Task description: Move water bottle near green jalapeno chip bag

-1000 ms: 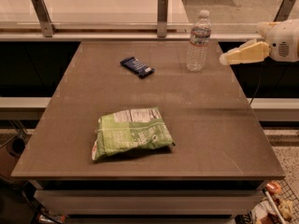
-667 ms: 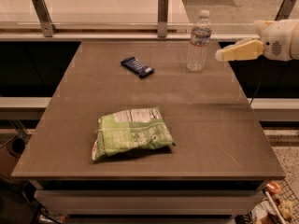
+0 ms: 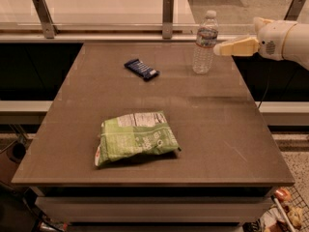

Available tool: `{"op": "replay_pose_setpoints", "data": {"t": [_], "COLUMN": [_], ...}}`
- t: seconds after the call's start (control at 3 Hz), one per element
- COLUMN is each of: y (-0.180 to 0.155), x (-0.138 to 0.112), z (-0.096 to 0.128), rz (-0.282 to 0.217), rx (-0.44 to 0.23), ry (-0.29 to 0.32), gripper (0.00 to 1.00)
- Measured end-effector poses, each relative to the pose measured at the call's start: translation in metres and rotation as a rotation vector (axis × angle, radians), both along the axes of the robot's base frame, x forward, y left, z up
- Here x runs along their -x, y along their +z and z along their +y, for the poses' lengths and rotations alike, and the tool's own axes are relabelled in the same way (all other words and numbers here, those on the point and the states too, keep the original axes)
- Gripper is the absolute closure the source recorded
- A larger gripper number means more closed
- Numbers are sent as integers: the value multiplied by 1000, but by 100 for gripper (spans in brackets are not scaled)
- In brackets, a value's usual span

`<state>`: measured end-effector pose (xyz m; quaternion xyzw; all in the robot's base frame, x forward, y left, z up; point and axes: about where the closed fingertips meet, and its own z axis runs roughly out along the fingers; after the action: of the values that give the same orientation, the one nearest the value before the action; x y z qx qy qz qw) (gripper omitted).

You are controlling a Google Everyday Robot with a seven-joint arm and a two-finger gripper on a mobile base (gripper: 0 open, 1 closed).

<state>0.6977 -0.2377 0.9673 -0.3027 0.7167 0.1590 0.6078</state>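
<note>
**Item under task.** The tall clear ribbed plastic water bottle with a white cap (image 3: 204,42) stands upright on its own base at the far right of the flat grey-brown table (image 3: 217,129). It is close to the far edge and well apart from its destination. Nothing grips it. Standing upright, its ribbed body is exposed to an approach from the side, which suits your line of entry.

**Gripper.** Your pale yellow gripper (image 3: 223,49) hangs just right of the bottle at about label height. It points left at the bottle and does not touch it. It is spread wide open. The white arm (image 3: 285,37) reaches in level from the right edge of the scene, consistent with lining up a side grasp. In my judgement you are at the approach step, with the grasp not yet made.

**Destination.** The light green crinkled jalapeno chip bag with a white nutrition panel (image 3: 137,138) lies flat toward the near left. The tabletop to its right and on its far side is bare enough to take the bottle.

**Other item.** A small dark blue wrapped bar (image 3: 141,68) lies at the far centre, left of the bottle and almost straight beyond the bag. Route past it.

**Risk.** A tall, light bottle pushed high up may topple before you have hold of it.
</note>
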Motion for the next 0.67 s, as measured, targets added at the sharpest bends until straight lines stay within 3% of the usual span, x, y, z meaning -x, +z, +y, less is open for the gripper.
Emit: {"op": "replay_pose_setpoints", "data": {"t": [0.67], "y": [-10], "x": [-30], "z": [15], "rz": [4], "rx": [-48], "ry": [28], "gripper": [0]}}
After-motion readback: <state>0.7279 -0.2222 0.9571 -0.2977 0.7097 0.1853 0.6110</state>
